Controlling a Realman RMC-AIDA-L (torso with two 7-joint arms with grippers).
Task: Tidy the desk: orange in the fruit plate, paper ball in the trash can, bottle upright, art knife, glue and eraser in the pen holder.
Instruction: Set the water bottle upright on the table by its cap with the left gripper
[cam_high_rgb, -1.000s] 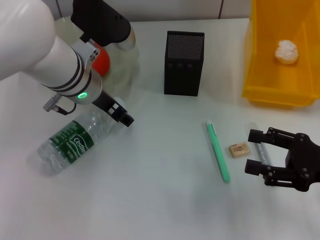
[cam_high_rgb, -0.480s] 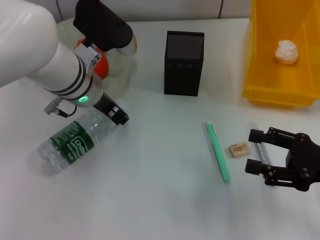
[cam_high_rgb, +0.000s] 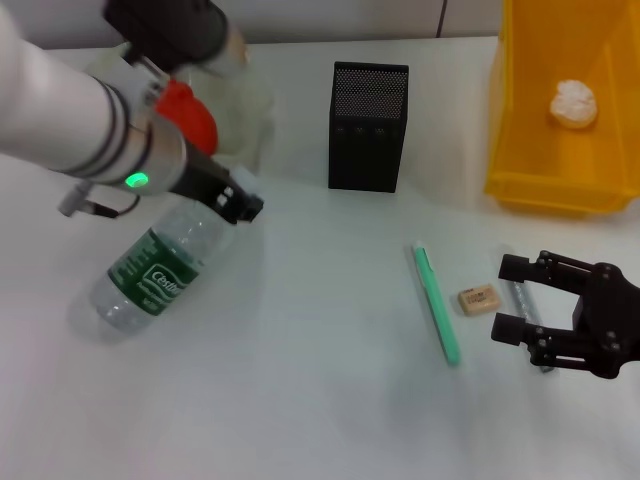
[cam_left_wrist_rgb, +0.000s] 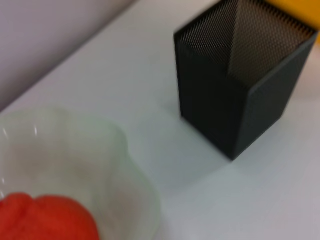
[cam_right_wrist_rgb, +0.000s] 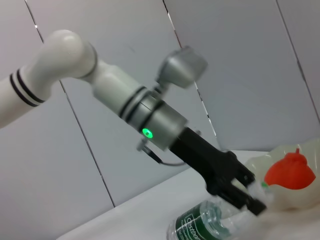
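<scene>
My left gripper (cam_high_rgb: 238, 203) is shut on the neck of the bottle (cam_high_rgb: 152, 272), which is tilted with its base on the table; the right wrist view shows this too, gripper (cam_right_wrist_rgb: 243, 194) on bottle (cam_right_wrist_rgb: 202, 223). The orange (cam_high_rgb: 190, 110) lies in the fruit plate (cam_high_rgb: 252, 128), also in the left wrist view: orange (cam_left_wrist_rgb: 45, 220), plate (cam_left_wrist_rgb: 107, 160). The pen holder (cam_high_rgb: 368, 125) stands mid-table. The paper ball (cam_high_rgb: 574, 103) lies in the trash can (cam_high_rgb: 545, 185). My right gripper (cam_high_rgb: 507, 300) is open beside the eraser (cam_high_rgb: 477, 298) and over the grey glue stick (cam_high_rgb: 522, 300). The green art knife (cam_high_rgb: 437, 302) lies left of the eraser.
The pen holder (cam_left_wrist_rgb: 240, 90) stands close to the fruit plate's side in the left wrist view. The left arm (cam_high_rgb: 70, 120) reaches over the table's back left. A grey panelled wall (cam_right_wrist_rgb: 100, 125) rises behind the table.
My left gripper has moved up and back with the bottle's neck, and the bottle has swung to a steeper tilt. The right arm has not moved.
</scene>
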